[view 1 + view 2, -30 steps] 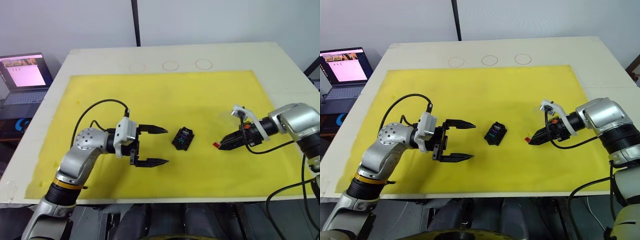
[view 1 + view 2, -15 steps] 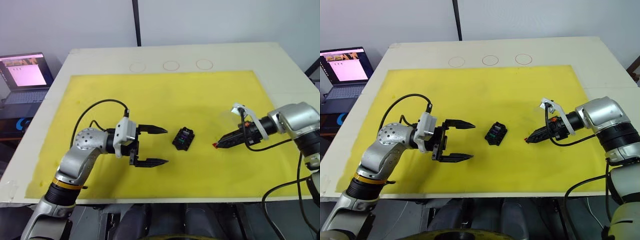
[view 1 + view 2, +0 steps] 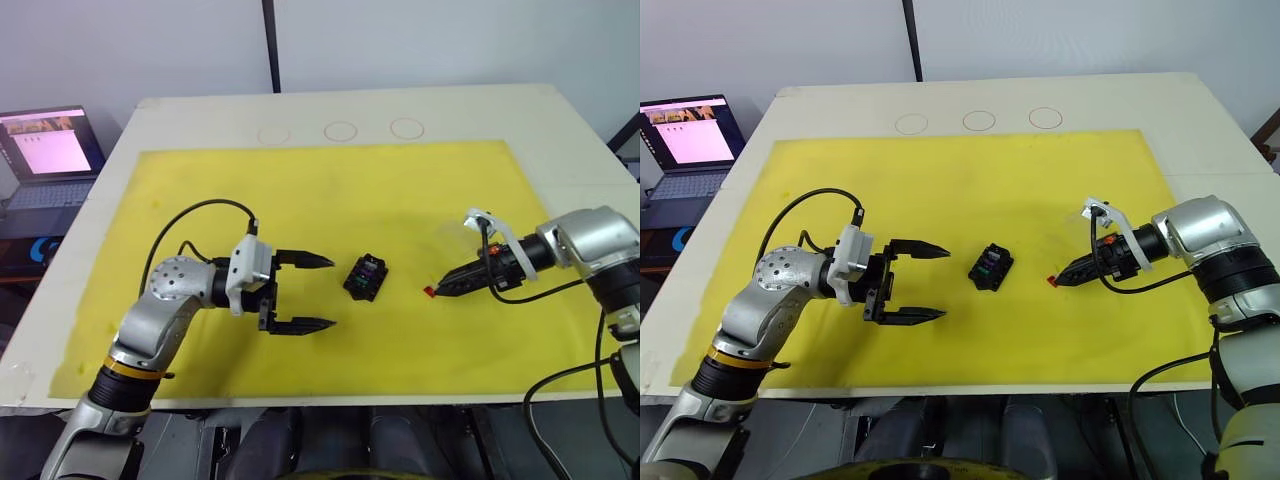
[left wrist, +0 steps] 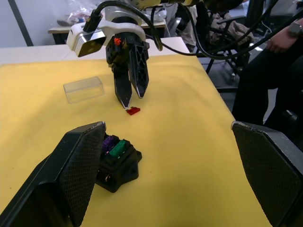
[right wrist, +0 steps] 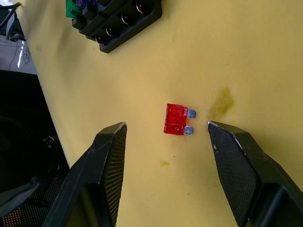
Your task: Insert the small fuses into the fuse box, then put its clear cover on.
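Observation:
The black fuse box (image 3: 366,277) lies mid-mat with a green fuse (image 4: 117,147) and a purple fuse (image 4: 109,141) seated in it. A red fuse (image 5: 177,119) lies flat on the yellow mat (image 3: 300,200), to the right of the box. My right gripper (image 5: 165,125) is open, and its fingertips straddle the red fuse without touching it. The clear cover (image 4: 84,89) rests on the mat, just beyond the right gripper (image 3: 445,288). My left gripper (image 3: 330,292) hovers open and empty to the left of the box.
An open laptop (image 3: 45,150) stands off the table's left side. Three drawn circles (image 3: 340,130) mark the tabletop behind the mat. In the left wrist view a seated person (image 4: 274,61) is beyond the table's right edge.
My right gripper still points its tips down around the red fuse. The fuse, the box and my left arm have stayed put.

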Controlling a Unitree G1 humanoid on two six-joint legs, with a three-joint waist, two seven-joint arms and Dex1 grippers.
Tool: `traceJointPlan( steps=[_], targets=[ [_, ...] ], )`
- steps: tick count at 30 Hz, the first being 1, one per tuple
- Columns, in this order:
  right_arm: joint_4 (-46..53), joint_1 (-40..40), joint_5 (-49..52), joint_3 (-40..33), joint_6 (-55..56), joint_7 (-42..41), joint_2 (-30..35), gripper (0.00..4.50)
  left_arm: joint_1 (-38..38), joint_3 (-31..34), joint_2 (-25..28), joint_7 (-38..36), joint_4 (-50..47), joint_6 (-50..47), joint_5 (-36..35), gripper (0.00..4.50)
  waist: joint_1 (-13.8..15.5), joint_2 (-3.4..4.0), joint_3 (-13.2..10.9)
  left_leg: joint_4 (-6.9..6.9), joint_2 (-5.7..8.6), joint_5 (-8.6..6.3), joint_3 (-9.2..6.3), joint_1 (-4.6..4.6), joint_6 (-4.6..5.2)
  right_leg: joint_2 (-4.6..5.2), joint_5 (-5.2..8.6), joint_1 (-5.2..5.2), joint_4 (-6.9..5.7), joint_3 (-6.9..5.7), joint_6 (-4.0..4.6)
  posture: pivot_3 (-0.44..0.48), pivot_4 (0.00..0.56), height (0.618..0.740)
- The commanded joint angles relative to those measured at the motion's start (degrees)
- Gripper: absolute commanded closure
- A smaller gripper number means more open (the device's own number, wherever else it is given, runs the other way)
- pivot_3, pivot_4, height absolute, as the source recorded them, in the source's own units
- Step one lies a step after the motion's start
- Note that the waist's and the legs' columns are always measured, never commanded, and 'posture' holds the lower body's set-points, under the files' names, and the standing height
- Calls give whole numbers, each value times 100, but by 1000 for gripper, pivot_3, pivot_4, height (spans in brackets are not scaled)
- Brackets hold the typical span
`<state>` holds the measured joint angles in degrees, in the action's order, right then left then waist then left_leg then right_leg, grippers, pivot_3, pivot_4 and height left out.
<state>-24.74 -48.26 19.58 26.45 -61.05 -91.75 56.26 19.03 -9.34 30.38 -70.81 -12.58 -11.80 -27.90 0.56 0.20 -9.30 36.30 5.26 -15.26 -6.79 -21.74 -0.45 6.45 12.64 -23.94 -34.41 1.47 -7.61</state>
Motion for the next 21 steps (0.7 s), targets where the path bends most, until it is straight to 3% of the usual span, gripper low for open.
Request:
traceJointPlan(
  steps=[1, 11, 21],
  targets=[
    [317, 64, 262, -211, -219, -74, 36, 1674, 26, 84, 42, 4, -169, 84, -37, 0, 1, 0, 0, 0, 0, 0, 0, 0, 0, 0, 0, 0, 0, 0, 0, 0, 150, 740],
    [625, 387, 420, -322, -569, 81, 47, 1674, 42, 95, 63, -7, -152, 80, -44, 0, 6, 0, 0, 1, 0, 0, 0, 0, 0, 0, 0, 0, -1, 0, 0, 0, 150, 740],
    [320, 555, 888, -1104, -1616, 848, -419, 1674, 9, 92, 63, -3, -162, 98, -38, 0, -3, -5, 3, 1, 0, 0, 0, 0, 0, 0, 0, 0, -2, 1, 1, 0, 150, 740]
  ],
)
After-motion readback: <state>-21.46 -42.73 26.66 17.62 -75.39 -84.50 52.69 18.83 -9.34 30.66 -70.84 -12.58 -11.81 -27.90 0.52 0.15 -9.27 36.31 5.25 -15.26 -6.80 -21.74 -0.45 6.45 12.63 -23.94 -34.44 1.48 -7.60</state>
